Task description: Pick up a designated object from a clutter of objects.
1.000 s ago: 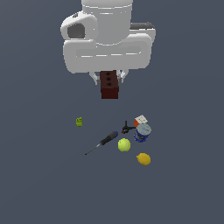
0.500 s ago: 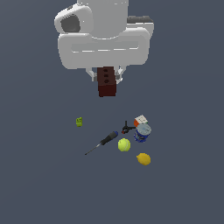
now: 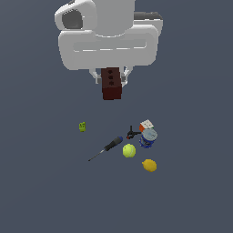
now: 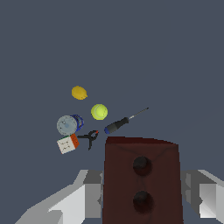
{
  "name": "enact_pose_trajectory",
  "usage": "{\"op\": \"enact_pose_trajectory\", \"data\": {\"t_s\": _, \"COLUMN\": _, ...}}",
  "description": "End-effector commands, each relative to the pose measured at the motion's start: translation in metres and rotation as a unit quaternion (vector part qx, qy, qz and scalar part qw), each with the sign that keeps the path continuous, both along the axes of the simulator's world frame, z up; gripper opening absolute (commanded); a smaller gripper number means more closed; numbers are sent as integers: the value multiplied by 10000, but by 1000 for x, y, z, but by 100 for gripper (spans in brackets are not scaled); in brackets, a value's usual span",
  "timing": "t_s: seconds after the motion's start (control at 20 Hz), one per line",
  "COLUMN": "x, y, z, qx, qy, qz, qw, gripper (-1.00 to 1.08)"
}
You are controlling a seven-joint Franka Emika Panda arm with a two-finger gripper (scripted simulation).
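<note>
Here the dark red-brown block point(image 3: 111, 83), three round holes along one face, hangs pinched between the jaws, high above one lemon point(image 3: 149, 165), one tennis ball point(image 3: 129, 150), one screwdriver point(image 3: 106, 148), one can point(image 3: 148, 138).

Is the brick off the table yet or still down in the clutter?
Off: the brick hangs clamped in the end effector, well above the clutter.

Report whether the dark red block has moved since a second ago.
Yes. The dark red block, clamped in the gripper, has drifted slightly toward the exterior view's left, judged against the tennis ball.
</note>
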State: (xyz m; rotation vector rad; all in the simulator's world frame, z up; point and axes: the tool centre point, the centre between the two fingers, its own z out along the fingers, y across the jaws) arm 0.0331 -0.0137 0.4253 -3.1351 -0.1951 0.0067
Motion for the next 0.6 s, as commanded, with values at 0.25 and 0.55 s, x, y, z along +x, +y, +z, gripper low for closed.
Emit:
{"op": "enact_pose_trajectory", "data": {"t_s": 0.25, "x": 11, "y": 3, "z": 19, "qx": -1, "qy": -12, "qz": 0, "qw": 10000, "gripper": -100}}
{"op": "enact_pose_trajectory", "data": {"t_s": 0.55, "x": 14, "y": 4, "z": 24, "qx": -1, "qy": -12, "qz": 0, "qw": 10000, "gripper": -100}}
